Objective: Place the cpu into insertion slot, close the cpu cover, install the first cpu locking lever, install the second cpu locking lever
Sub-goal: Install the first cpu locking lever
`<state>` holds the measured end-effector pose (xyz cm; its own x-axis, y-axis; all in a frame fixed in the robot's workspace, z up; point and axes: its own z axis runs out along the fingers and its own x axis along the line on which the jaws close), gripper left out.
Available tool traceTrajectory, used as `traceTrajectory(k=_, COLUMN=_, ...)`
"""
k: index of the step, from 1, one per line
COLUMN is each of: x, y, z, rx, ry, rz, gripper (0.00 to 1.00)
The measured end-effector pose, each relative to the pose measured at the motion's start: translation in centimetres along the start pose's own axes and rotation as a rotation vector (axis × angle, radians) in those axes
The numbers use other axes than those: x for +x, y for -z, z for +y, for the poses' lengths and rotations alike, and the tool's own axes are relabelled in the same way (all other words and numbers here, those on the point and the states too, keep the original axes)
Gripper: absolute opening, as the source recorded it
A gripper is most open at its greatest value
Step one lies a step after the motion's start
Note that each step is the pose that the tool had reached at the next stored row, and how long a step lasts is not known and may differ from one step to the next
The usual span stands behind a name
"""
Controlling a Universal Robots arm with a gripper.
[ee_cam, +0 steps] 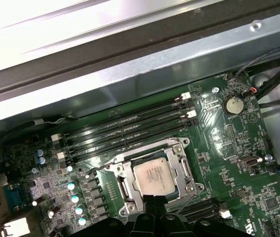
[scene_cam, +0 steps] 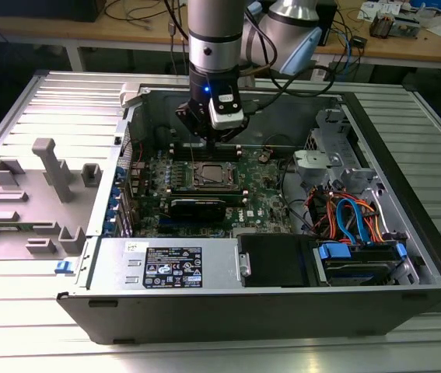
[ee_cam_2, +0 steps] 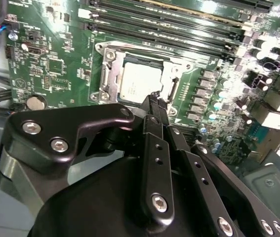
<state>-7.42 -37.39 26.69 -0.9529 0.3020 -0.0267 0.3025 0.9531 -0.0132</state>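
Cpu [ee_cam: 153, 176] lies seated in the slot [ee_cam_2: 147, 60], at the lower middle of the first wrist view and just left of centre in the exterior view.

The open case [scene_cam: 282, 307] takes up most of the exterior view, with the green board [ee_cam: 228, 163] flat on its floor. The gripper [ee_cam_2: 153, 101] hangs from above over the socket. Its fingers are pressed together at the tips with nothing between them, and those tips sit just beside the cpu's near edge.

The cover [ee_cam: 183, 165] looks to be lying flat round the chip, so I judge placing and closing done and a locking lever to be the step in hand. A thin wire lever [ee_cam: 105, 163] runs off the frame's corner toward the left of the first wrist view; I cannot tell if it is hooked. That step calls for the closed tips to bear on the wire, push it down and tuck it under its catch.

The chip is square, so it has no long axis. It lies flat, metal top up, edges parallel to the memory slots [ee_cam: 130, 126].
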Motion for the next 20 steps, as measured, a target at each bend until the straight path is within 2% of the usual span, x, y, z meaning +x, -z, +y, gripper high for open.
traceTrajectory(k=3, x=0.27, y=0.0, z=-0.08, rx=-0.0015, ry=0.053, rz=-0.0008, gripper=0.11)
traceTrajectory(k=13, x=0.33, y=-0.06, z=-0.1, rx=-0.007, ry=0.291, rz=-0.0041, gripper=0.11)
traceTrajectory(k=20, x=0.34, y=-0.07, z=-0.1, rx=-0.0073, ry=0.301, rz=-0.0042, gripper=0.11)
